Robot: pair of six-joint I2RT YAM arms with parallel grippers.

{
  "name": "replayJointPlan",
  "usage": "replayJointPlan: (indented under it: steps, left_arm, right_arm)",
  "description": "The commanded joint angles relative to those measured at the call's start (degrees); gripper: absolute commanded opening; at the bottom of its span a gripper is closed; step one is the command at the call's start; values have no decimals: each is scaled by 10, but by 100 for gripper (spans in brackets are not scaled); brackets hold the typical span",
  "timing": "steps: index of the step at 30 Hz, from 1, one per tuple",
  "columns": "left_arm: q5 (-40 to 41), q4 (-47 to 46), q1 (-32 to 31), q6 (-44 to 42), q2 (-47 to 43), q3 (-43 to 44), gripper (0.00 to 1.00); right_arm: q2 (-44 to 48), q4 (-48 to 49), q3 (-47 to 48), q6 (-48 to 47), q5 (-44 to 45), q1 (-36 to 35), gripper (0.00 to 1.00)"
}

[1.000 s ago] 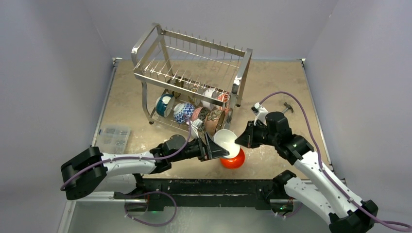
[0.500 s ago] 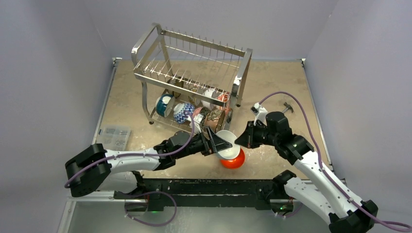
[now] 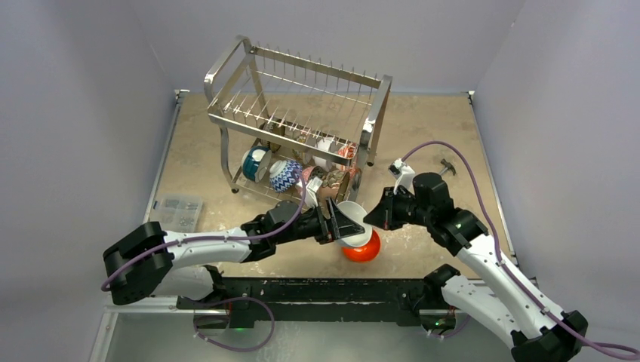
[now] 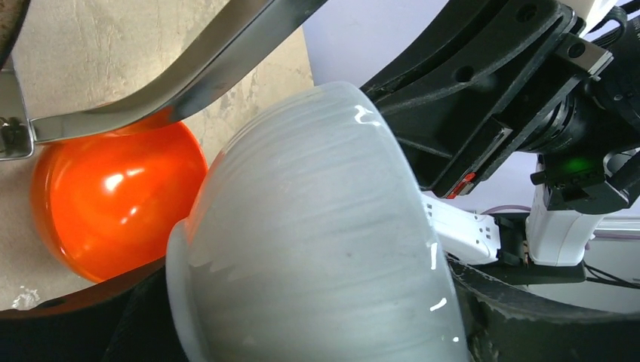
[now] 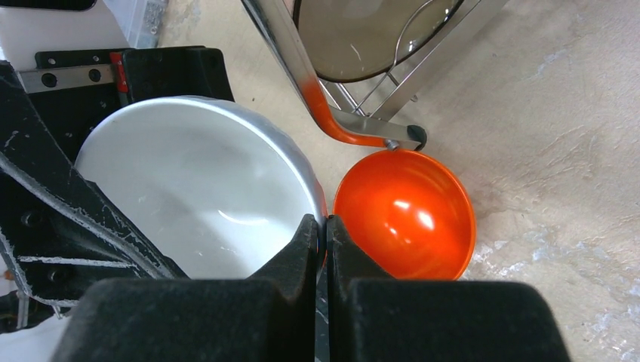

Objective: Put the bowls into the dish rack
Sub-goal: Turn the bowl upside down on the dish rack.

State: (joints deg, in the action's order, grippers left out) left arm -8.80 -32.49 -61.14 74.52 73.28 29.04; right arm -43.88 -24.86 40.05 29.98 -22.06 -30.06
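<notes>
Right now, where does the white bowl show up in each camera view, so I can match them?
Top external: white bowl at centre, just above the orange bowl.
Left wrist: white bowl fills the middle, seen from outside, orange bowl to its left.
Right wrist: white bowl left of centre, inside showing, orange bowl to its right.
Shared landmark: the orange bowl.

Beige stone-look table point(image 3: 204, 162) and what rests on it

The chrome dish rack point(image 3: 290, 130) stands on its feet toward the far left of the middle. An orange bowl point(image 3: 365, 249) lies rim-up just beside the rack's near right foot. A clear plastic box point(image 3: 176, 213) sits at the left edge, and a small dark tool point(image 3: 447, 167) lies well apart, near the right edge.
</notes>
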Motion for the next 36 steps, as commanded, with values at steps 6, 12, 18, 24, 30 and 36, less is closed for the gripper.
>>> replayJointPlan:
  steps: [6, 12, 18, 24, 30, 36]
  left_arm:
    - [-17, -31, -1, 5, -6, 25, 62]
    - [-22, -31, 0, 6, -13, 23, 43]
    - [-11, 16, 0, -21, -43, 33, 35]
    - [7, 139, 5, -84, -107, 73, 33]
    - [8, 300, 8, -169, -157, 170, 32]
    - [-25, 394, 19, -205, -167, 278, 32]
  right_arm:
    - [2, 42, 31, 1, -20, -2, 0]
    - [0, 41, 42, 0, -3, -2, 24]
    - [3, 38, 51, 1, 5, -2, 65]
    - [21, 25, 67, 17, 32, -2, 80]
    - [63, -21, 101, 56, 165, -2, 93]
    - [66, -23, 101, 61, 180, -2, 95]
